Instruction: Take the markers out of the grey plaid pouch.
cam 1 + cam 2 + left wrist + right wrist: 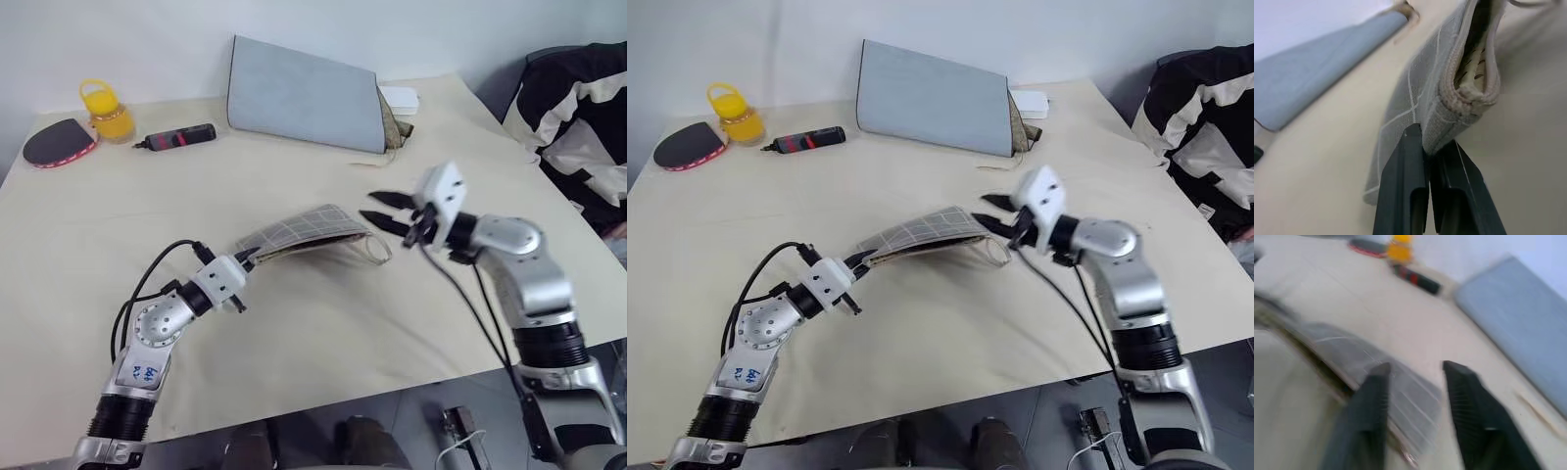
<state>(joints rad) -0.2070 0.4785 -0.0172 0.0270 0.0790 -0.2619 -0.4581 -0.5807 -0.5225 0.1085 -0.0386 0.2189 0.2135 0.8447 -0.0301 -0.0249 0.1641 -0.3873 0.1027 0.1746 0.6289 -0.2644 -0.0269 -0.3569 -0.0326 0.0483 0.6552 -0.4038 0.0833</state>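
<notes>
We see a wide cream table carrying everything. Its largest load is a plain grey-blue bag, standing tilted near the far edge, with a small white object just behind its right end. Beyond the table's right edge lies a black-and-white garment.

Near the middle of the table is the grey plaid pouch, the task's thing, held partly raised off the surface, its loop strap hanging at the right end. In the left wrist view we look into its open mouth and see the brown speckled lining; we cannot make out any markers inside.

Our left gripper has its fingers pressed together on the pouch's left corner, pinching the fabric. Our right gripper hangs above the pouch's right end, its fingers spread apart with nothing between them and clear of the cloth.

At the far left we find a red-edged black table tennis paddle, beside it a small yellow jar, and just right of that a thick black-and-red marker tool lying flat.
</notes>
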